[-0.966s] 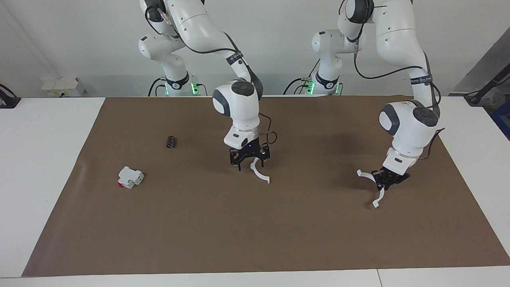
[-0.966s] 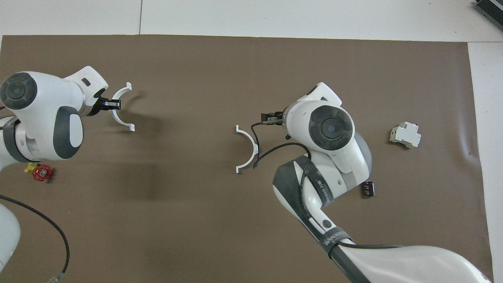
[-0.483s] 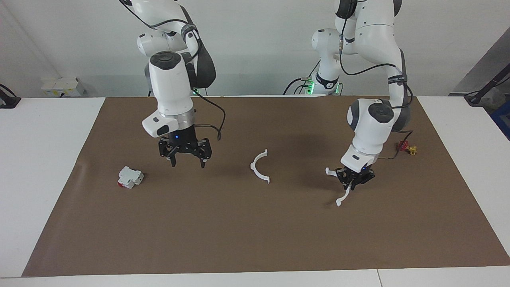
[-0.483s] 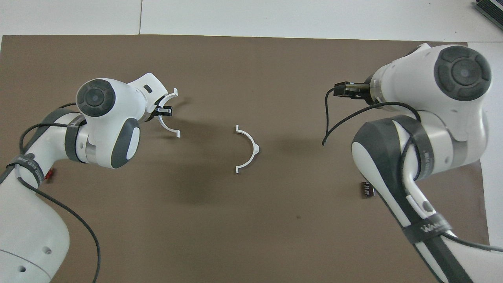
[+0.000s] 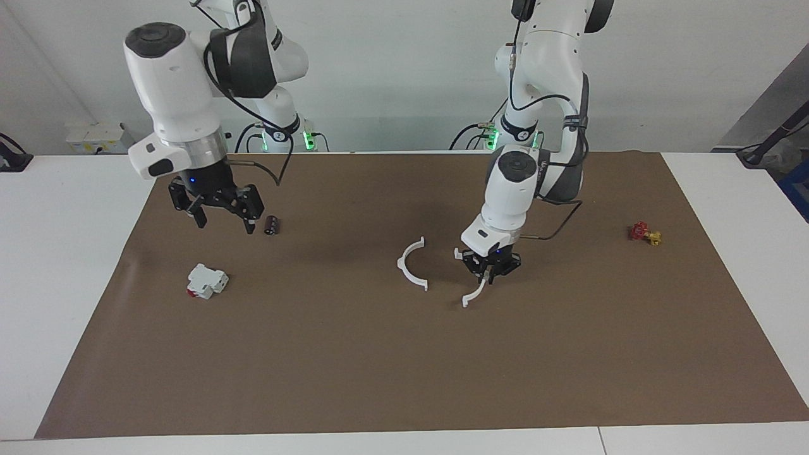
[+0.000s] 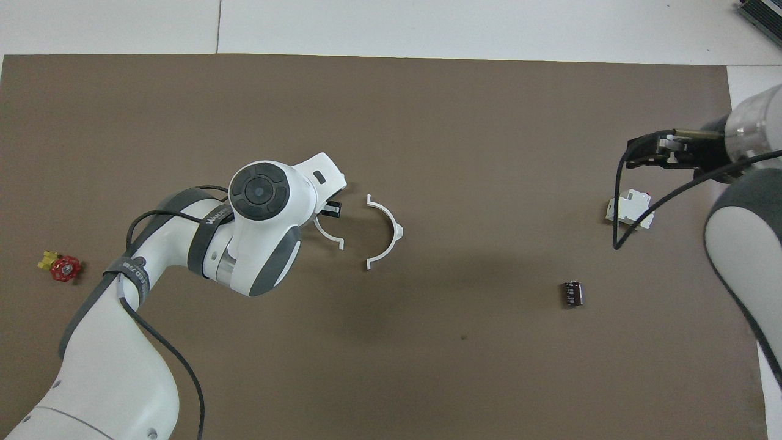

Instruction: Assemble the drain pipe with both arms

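One white half-ring of the drain pipe lies free on the brown mat near the table's middle; it also shows in the overhead view. My left gripper is shut on the other half-ring and holds it low over the mat, right beside the lying one, with a small gap between them. In the overhead view this gripper and its half-ring face the lying arc. My right gripper is open and empty, raised over the mat toward the right arm's end.
A white boxy block with a red end and a small dark cylinder lie toward the right arm's end. A small red and yellow valve lies toward the left arm's end. The brown mat covers the table.
My right gripper left its half-ring on the mat, then rose and swung away toward its own end. My left gripper carried its half-ring across to beside the lying one.
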Robot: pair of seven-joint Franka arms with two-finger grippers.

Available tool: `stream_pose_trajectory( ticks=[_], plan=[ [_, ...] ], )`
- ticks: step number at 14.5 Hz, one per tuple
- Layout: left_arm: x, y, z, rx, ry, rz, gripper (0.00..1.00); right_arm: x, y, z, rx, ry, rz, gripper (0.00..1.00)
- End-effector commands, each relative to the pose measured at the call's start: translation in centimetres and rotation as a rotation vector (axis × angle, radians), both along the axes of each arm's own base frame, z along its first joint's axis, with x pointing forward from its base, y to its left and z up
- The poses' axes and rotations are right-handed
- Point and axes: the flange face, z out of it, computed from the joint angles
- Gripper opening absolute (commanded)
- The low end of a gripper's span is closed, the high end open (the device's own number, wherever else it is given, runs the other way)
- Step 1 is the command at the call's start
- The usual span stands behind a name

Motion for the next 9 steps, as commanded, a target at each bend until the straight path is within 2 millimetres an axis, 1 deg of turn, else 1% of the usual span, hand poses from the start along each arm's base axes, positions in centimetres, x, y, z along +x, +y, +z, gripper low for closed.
stream_pose_trajectory(
  ticks=[1, 2, 3, 4, 5, 9],
  plan=[
    [-2.2, -0.7, -0.1, 0.027, 0.006, -0.004, 0.0, -2.1, -1.4, 3.0, 0.018, 0.045, 0.044, 1.0],
    [-2.8, -1.2, -0.3, 0.028, 0.009, -0.012, 0.0, -2.8, -1.5, 3.7, 0.013, 0.046, 0.047, 1.0],
    [-3.2, -1.3, -0.7, 0.036, 0.012, -0.022, 0.0, -3.3, -1.5, 3.8, 0.014, 0.064, 0.049, 1.0],
    [-3.2, -1.4, -0.6, 0.039, 0.0, -0.03, 0.0, -3.9, -1.4, 3.9, 0.014, 0.068, 0.059, 1.0],
    [-3.4, -1.4, -0.8, 0.037, -0.002, -0.026, 0.0, -4.0, -1.3, 3.1, 0.018, 0.075, 0.053, 1.0],
    [-3.2, -1.6, -1.0, 0.018, -0.026, -0.015, 0.0, -4.4, -1.4, 3.0, 0.03, 0.072, 0.059, 1.0]
  ],
)
